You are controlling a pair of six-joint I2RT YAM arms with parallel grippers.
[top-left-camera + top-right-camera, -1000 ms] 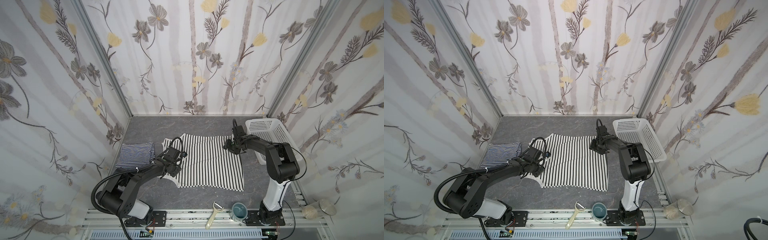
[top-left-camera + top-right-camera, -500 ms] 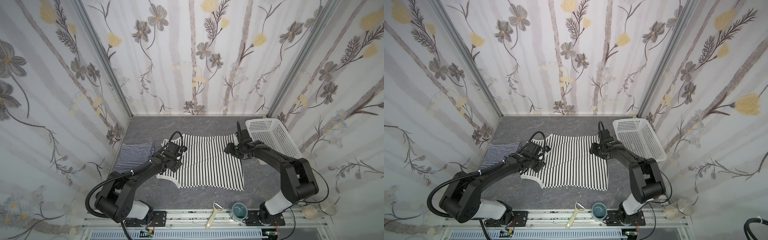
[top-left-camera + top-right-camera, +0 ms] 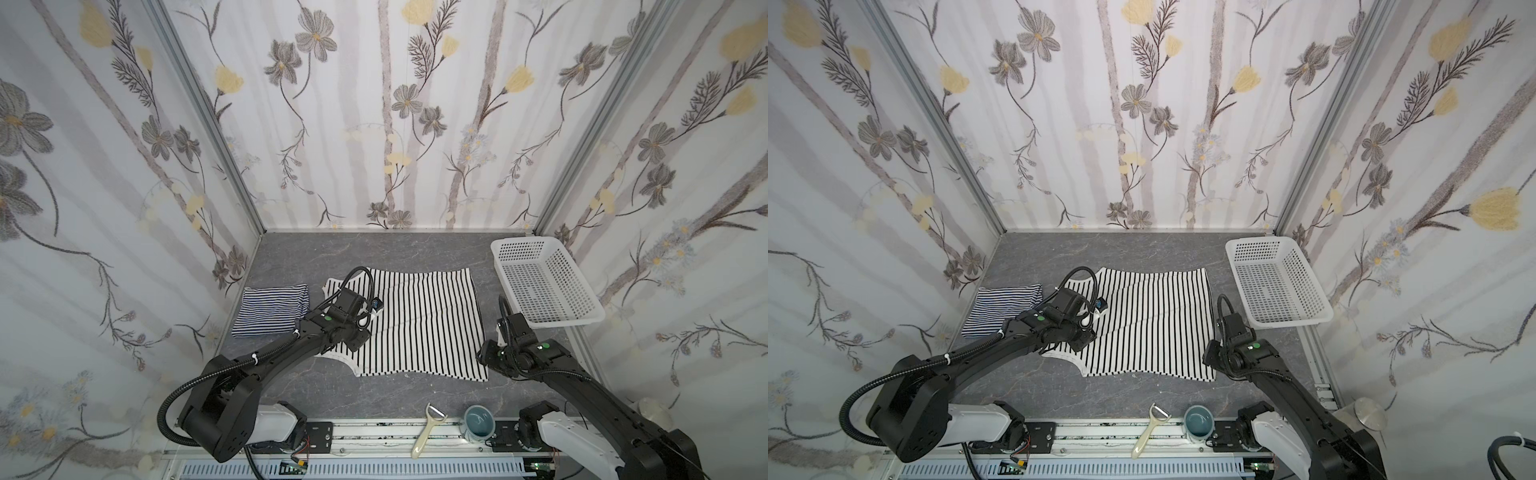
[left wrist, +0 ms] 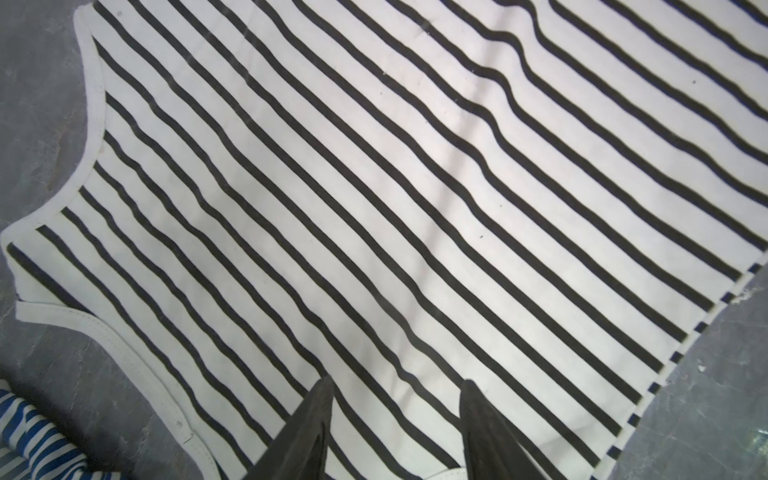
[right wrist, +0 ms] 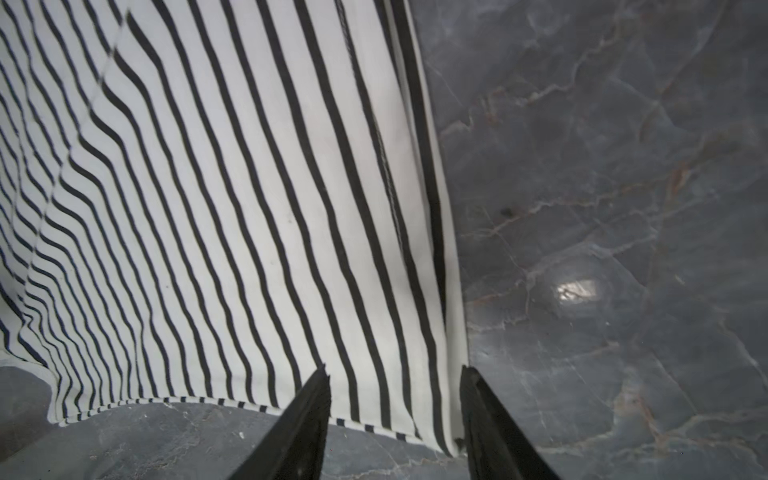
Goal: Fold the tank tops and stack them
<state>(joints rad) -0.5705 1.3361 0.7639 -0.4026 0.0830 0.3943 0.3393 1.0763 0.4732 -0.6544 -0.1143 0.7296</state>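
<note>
White striped top [image 3: 419, 328] lay flat on the table [image 3: 374, 257], folded navy top [image 3: 270, 309] beside it. Only wrist views showed us the jaws spread: left gripper [image 4: 395, 419] over it, right gripper [image 5: 395, 411] at its corner.

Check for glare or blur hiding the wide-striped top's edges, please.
Right wrist view: one small glare patch on the table, clear of the wide-striped top, whose hem reads clearly; left wrist view: slightly soft, faint crease shadows across the stripes, no glare; both top views: even light, visible edges clear.
</note>
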